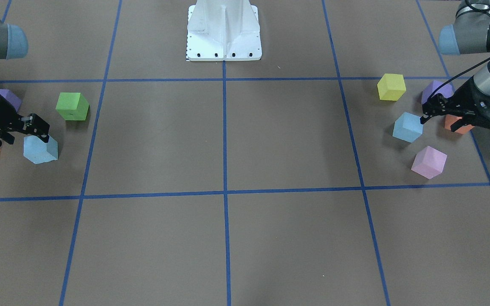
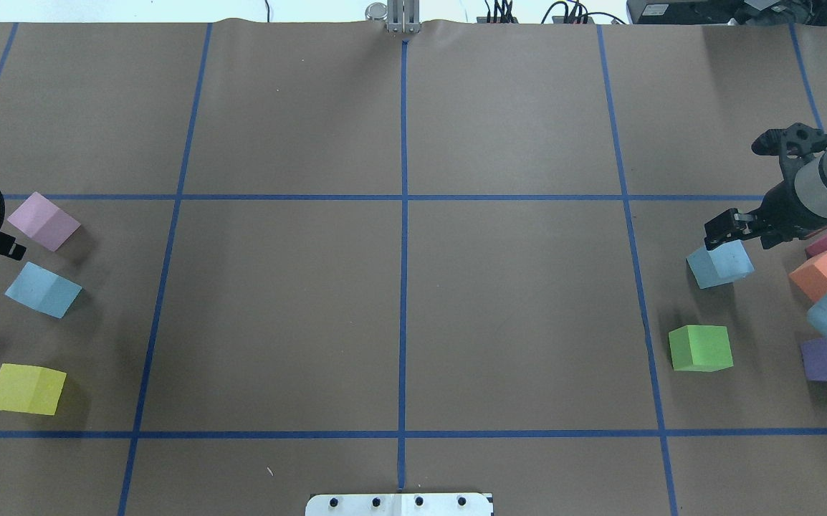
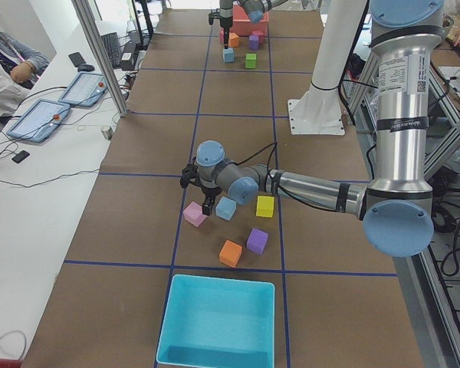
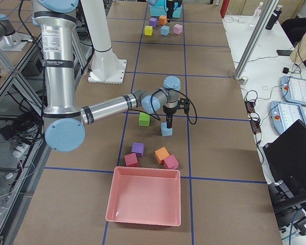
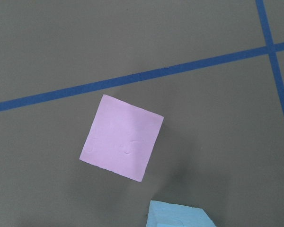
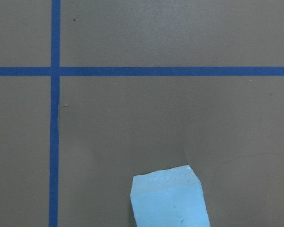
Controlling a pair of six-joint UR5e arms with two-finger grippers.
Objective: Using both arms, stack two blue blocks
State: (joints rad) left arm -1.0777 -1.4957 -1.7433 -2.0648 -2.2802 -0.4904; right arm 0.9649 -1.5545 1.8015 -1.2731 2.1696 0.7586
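Note:
One blue block lies on the table on my left side, also seen in the overhead view and at the bottom of the left wrist view. My left gripper hovers beside and above it, and its fingers look open and empty. The other blue block lies on my right side, also seen in the overhead view and the right wrist view. My right gripper is just over this block's top far edge. Its fingers look open and hold nothing.
Near the left block are pink, yellow, purple and orange cubes and a turquoise bin. Near the right block are green, orange, magenta and purple cubes and a pink bin. A white base pedestal stands at the middle of one long edge of the table.

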